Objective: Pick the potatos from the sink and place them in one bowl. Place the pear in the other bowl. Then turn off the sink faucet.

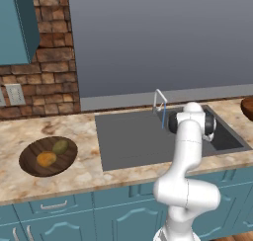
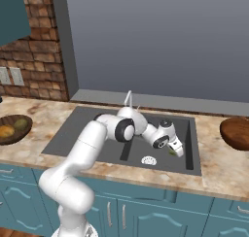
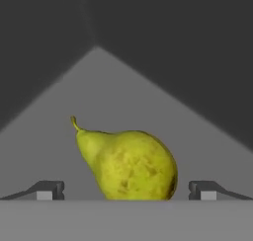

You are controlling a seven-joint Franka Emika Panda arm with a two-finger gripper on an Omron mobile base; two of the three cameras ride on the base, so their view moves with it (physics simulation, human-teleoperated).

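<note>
A yellow-green pear (image 3: 127, 163) lies on the floor of the sink's deep well (image 2: 187, 134). My gripper (image 3: 127, 190) is open just above it, one fingertip (image 3: 49, 189) on each side and neither touching. From the right base, the gripper (image 2: 173, 151) is low in the well over the pear (image 2: 172, 153). The two potatos, golden-orange (image 1: 46, 159) and olive-green (image 1: 60, 146), rest in the dark brown bowl (image 1: 29, 158) left of the sink. The reddish-brown bowl (image 2: 237, 132) stands right of the sink. Behind the basin is the faucet (image 1: 159, 104), a thin blue stream falling from its spout.
The sink's flat grey panel (image 1: 133, 139) lies between the dark bowl and the well. A round drain (image 2: 148, 160) sits on the well floor close to the hand. Brick wall with outlets (image 1: 14, 94) rises at the left, and a window fills the back.
</note>
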